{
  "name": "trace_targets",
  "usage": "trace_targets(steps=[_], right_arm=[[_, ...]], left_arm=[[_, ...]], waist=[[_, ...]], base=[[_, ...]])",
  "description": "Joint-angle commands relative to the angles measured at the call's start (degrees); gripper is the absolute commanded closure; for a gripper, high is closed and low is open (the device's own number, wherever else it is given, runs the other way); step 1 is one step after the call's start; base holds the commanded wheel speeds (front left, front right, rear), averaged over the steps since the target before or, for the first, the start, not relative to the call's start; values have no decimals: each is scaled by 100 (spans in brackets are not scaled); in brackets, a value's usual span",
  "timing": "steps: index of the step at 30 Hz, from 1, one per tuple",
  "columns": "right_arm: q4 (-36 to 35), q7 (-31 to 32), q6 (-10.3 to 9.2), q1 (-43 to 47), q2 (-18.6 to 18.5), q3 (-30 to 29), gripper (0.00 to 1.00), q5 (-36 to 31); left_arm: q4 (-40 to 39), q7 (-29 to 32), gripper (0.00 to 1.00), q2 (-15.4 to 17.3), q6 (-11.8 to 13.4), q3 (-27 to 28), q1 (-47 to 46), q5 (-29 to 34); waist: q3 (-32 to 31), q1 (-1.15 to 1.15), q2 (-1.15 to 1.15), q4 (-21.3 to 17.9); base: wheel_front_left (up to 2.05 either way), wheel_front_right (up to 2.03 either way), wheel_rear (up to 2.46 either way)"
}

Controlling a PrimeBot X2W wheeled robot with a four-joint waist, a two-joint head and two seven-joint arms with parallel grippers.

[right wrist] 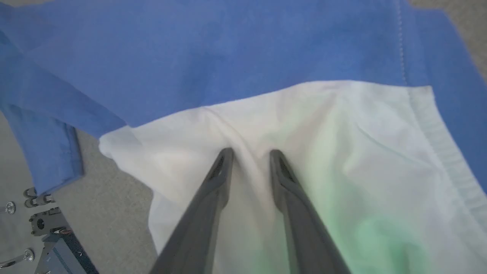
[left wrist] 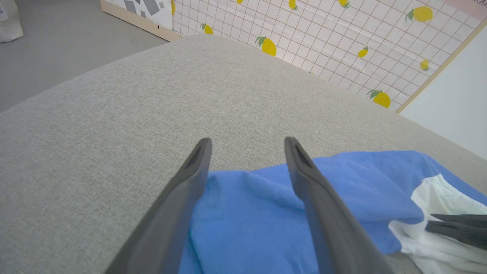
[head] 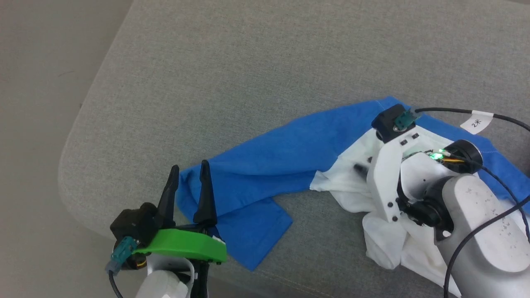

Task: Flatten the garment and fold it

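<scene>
Spreading across most of the head view is one grey fabric-covered cushion (head: 248, 62) with a rounded corner, and pale floor (head: 33, 82) lies beyond its edge. In the left wrist view, one gridded wall panel (left wrist: 323, 34) printed with yellow lemons stands behind it.

One garment (head: 290, 153) lies crumpled on the cushion, toward the near right part. Its white body is bunched in folds under the right arm. One long blue sleeve runs out leftward across the cushion, with its end doubled back into a flap near the cushion's front edge. More blue cloth shows along the far side of the white part.

Two grippers are at work, each with two dark fingers. The left gripper (head: 189, 166) hangs over the end of the blue sleeve with its fingers spread wide and nothing between them. The right gripper (right wrist: 251, 151) is down on the white body near the blue seam. Its fingers are drawn narrower, with one raised ridge of white cloth between them; whether they pinch that ridge cannot be told.

One black cable (head: 447, 110) with one white tag (head: 476, 121) crosses above the right wrist.
</scene>
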Motion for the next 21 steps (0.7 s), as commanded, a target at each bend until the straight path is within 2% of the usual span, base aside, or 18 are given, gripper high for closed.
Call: trace_targets(steps=[1,6,12,16,17,18,19,21], right_arm=[[144,-84,-6,1,23,64,100,-13],[97,-519,-6,-318,149,323,100,101],[368,-881,-6,-904,744,1053,100,261],[775,-1090,-6,-1048,978,1574,100,381],[888,-1138,-6,-1054,999,1663,87,384],[1033,-1201,-6,-1062,1014,1763,54,372],[1155,-1255,-6,-1064,1021,1819,0,369],[1392,-1391,-6,-1053,1037,1829,0,425]], left_arm=[[22,-26,0,-9,26,14,-70,-19],[37,-26,0,-9,31,91,7,-12],[27,-26,0,-9,8,116,-19,-38],[57,-26,0,-9,-22,113,-88,-54],[69,-26,0,-9,-29,107,-98,-54],[89,-26,0,-9,-39,93,-112,-52],[106,-26,0,-9,-45,82,-126,-52],[139,-26,0,-9,-57,46,-161,-58]], waist=[[-91,0,0,-12],[-230,0,0,-106],[-194,0,0,-162],[-135,0,0,-130],[-126,0,0,-124],[-118,0,0,-117],[-115,0,0,-112],[-118,0,0,-106]], base=[[0,0,0],[0,0,0],[0,0,0],[0,0,0],[0,0,0],[0,0,0],[0,0,0],[0,0,0]])
